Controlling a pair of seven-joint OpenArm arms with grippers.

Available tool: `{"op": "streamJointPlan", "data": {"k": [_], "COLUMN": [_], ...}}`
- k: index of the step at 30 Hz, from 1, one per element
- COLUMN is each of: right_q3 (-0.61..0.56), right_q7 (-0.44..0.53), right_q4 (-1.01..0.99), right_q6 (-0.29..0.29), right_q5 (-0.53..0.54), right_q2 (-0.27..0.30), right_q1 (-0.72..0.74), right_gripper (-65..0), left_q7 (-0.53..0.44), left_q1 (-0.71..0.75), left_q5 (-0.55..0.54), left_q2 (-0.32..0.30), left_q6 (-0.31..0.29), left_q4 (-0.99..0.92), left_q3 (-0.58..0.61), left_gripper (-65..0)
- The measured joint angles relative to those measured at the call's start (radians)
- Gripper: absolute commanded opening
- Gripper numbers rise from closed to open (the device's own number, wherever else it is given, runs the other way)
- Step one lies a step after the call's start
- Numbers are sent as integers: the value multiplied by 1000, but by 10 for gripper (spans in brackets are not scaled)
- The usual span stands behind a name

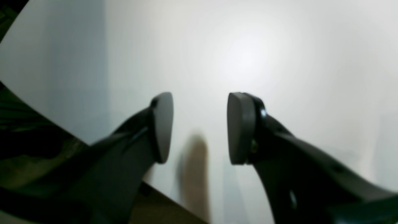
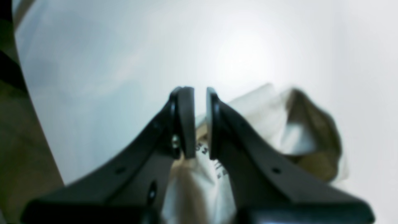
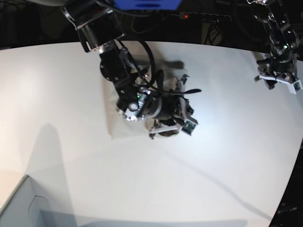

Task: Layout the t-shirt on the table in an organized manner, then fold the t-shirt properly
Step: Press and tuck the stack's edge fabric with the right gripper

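Right gripper (image 2: 200,124), jaws nearly pressed together, pinches a fold of the shirt (image 2: 273,124) directly under it, left of centre on the table (image 3: 57,94). In the base view this arm hides most of the bunched cloth; a flat part shows to its left, so the garment's long axis cannot be told. Box corner (image 3: 19,208), near left: contents not visible. Left gripper (image 1: 199,127), far right, jaws spread over bare table, well apart from the shirt; the right arm is much nearer.
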Motion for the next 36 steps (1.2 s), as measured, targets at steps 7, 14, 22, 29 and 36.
{"op": "streamJointPlan", "data": {"k": [7, 14, 22, 29, 36], "right_q3": [37, 177, 140, 82, 102], "right_q7": [1, 8, 126, 249, 184], "right_q4": [155, -78, -220, -229, -135], "right_q6": [0, -2, -2, -1, 0], "right_q5": [0, -2, -11, 0, -13], "right_q2": [77, 77, 40, -23, -8], "right_q1": [-17, 116, 90, 64, 32], "right_gripper": [-593, -594, -592, -592, -592], "left_q7": [-3, -3, -3, -3, -3], "left_q1": [-3, -3, -2, -2, -2], "left_q5": [0, 1, 0, 0, 0], "left_q2": [-6, -7, -8, -7, -24], "left_q6": [0, 0, -2, -2, -3], "left_q4": [-1, 0, 0, 0, -2], "left_q3": [0, 0, -1, -1, -1], "left_gripper": [-374, -374, -374, -374, -374]}}
